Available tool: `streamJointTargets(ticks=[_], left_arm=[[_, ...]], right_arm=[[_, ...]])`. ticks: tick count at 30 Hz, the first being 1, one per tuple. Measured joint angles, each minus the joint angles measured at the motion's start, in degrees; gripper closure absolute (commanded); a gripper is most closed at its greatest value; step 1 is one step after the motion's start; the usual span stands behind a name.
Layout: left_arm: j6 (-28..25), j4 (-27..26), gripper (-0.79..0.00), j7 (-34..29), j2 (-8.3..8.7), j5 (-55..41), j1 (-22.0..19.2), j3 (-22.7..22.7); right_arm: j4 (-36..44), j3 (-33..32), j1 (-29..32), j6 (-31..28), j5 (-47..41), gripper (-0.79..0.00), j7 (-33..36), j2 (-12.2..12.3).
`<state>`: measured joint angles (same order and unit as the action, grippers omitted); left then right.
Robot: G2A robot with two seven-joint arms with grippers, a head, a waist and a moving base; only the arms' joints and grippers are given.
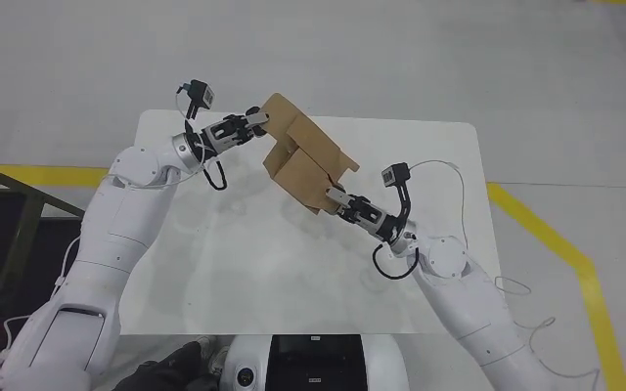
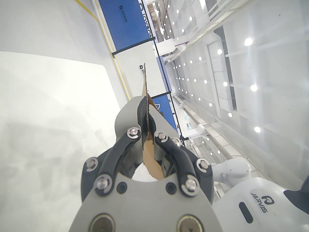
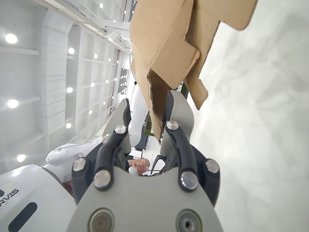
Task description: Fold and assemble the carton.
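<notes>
Carton (image 1: 305,161): part-folded, held above desk (image 1: 274,283), spanning both end effectors.
Left end effector (image 2: 145,112): pinching one carton edge.
Right end effector (image 3: 150,103): spread, with a flap apparently loose between its fingers.
Risk: with only one grip, the carton may swing or slip.

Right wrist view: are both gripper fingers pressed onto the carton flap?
No, the carton flap lies against one finger of the right gripper, with a clear gap to the other finger.
</notes>
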<state>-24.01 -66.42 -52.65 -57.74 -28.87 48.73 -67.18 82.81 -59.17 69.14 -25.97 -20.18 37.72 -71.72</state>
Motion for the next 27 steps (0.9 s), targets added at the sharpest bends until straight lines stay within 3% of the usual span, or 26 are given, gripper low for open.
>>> streamJointTargets(ticks=[6,12,27], left_arm=[[0.0,0.0,0.0,-0.1,-0.11,0.4,0.2,-0.4],[-0.7,-0.3,0.0,0.6,-0.23,2.1,0.5,-0.5],[-2.0,0.4,0.0,2.5,-0.58,5.7,0.6,-0.8]], right_arm=[[0.2,-0.1,0.2,0.2,0.3,-0.24,0.1,0.0],[1.0,-0.5,0.3,0.4,0.9,-0.286,-0.3,-0.1],[5.6,-2.9,2.8,2.3,3.6,-0.314,-1.2,0.6]])
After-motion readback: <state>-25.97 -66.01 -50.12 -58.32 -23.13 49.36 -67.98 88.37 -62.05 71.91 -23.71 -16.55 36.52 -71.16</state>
